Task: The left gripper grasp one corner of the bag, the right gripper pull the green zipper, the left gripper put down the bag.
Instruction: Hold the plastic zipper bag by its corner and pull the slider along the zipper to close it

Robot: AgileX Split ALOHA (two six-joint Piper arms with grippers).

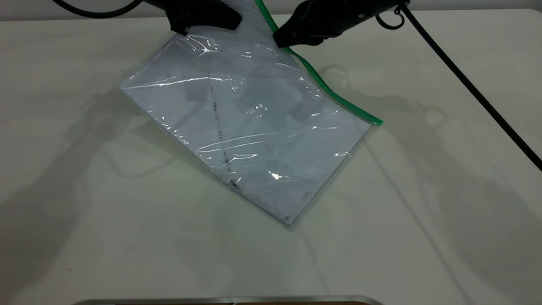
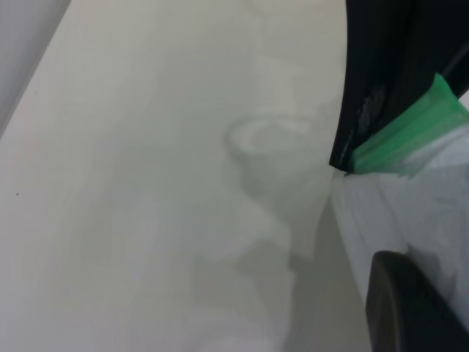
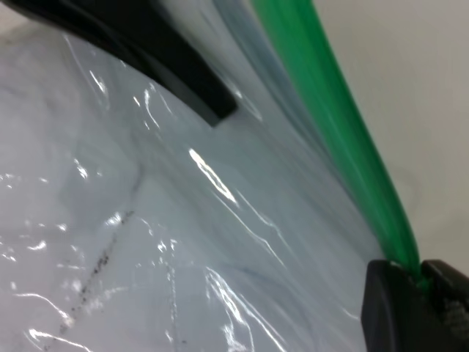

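clear plastic of the bag is seen tilted, its far corner lifted near the far edge of the tabletop while the near corner rests on the surface. the left claw is pinched on the raised corner at the zipper end. the green zipper is gripped between the pressed-together fingers of the right claw. white paper and a dark smudge line are visible through the plastic.
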